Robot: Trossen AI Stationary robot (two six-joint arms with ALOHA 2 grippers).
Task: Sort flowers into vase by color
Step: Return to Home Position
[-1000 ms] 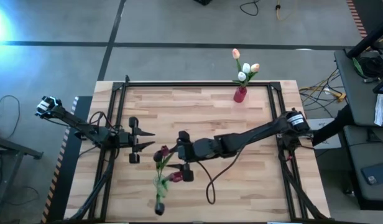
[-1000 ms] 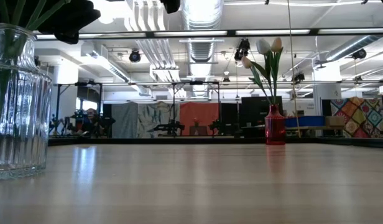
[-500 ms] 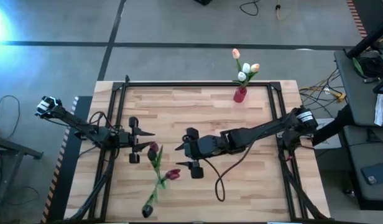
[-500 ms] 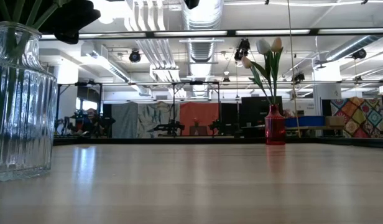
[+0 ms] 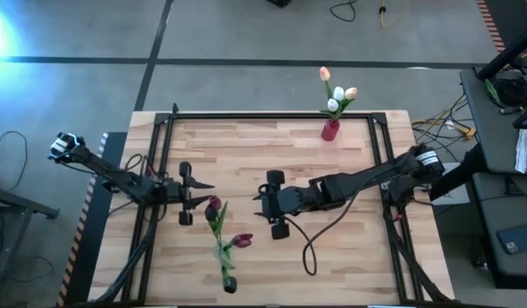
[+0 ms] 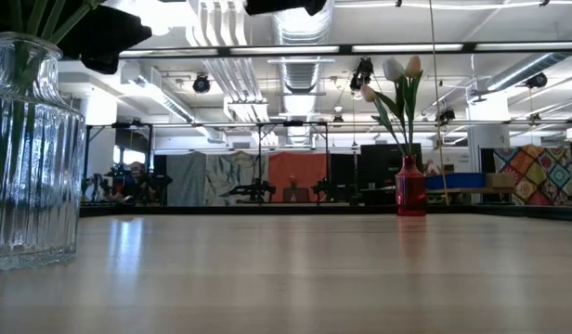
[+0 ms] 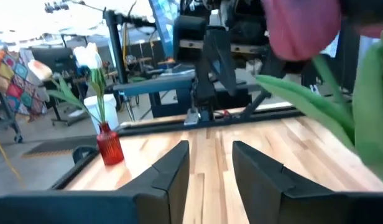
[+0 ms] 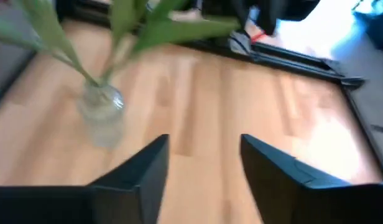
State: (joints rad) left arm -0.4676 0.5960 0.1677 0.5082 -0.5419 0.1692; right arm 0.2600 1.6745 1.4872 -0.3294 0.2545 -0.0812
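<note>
A clear ribbed glass vase (image 5: 229,283) stands on its base near the table's near edge and holds four maroon tulips (image 5: 215,206), stems in its mouth. In the low view the glass vase (image 6: 31,148) fills the left side. A small red vase (image 5: 330,129) near the far edge holds white and peach tulips (image 5: 335,94). My right gripper (image 5: 265,205) hovers open at mid-table, right of the maroon tulips, touching nothing. My left gripper (image 5: 205,192) waits open, left of the maroon heads.
A black frame (image 5: 272,116) runs along the table's far edge and sides. Bare wood lies between the two vases and right of my right arm. A dark cable (image 5: 310,252) loops on the table below the right arm. The left wrist view shows a maroon head (image 7: 300,28) close by.
My right gripper has drawn back toward the table's right edge, away from the maroon tulips, staying open. The glass vase has shifted a little on the table and the tulips in it have swayed.
</note>
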